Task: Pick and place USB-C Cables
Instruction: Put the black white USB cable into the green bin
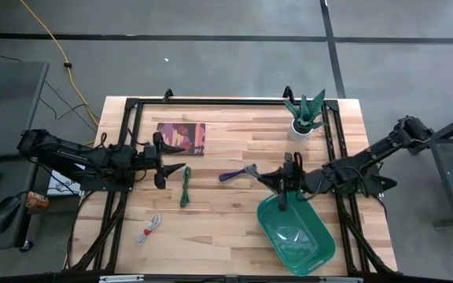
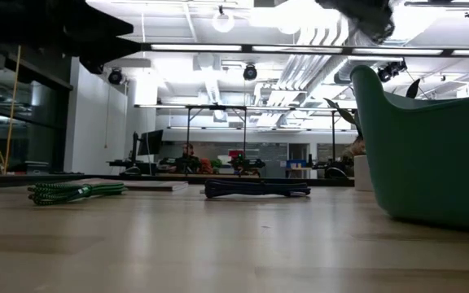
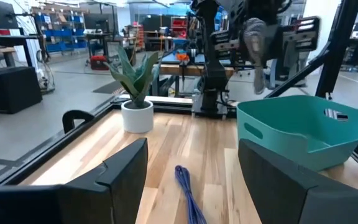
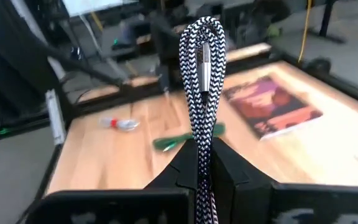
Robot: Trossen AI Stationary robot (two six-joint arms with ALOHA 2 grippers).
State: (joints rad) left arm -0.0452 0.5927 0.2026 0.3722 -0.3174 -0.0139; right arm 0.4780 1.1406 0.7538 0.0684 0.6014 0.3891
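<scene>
In the high view my right gripper (image 1: 281, 187) is at the far-left corner of the teal tub (image 1: 296, 233), shut on the silver-grey cable (image 4: 202, 56). The left wrist view shows that cable (image 3: 257, 53) hanging higher than the tub (image 3: 303, 130). My left gripper (image 1: 175, 169) is open above the table, between the green cable (image 1: 185, 187) and the book. The purple cable (image 1: 238, 174) lies flat between the two grippers, ahead of my left fingers (image 3: 188, 190). The white-and-red cable (image 1: 149, 228) lies flat nearer the near edge. My right gripper pinches the silver-grey cable bundle between its two shut fingers (image 4: 185, 168), on the doubled strands just below the loop (image 4: 204, 134). The looped end with a metal plug (image 4: 202, 62) sticks out past the fingertips. The cable is lifted clear of the table, just beyond the tub's far-left corner.
A potted plant (image 1: 305, 118) stands near the far right corner. A purple book (image 1: 182, 138) lies flat behind my left gripper. A black frame runs along the table's edges (image 1: 211, 101). Bare wood lies between the cables and the near edge.
</scene>
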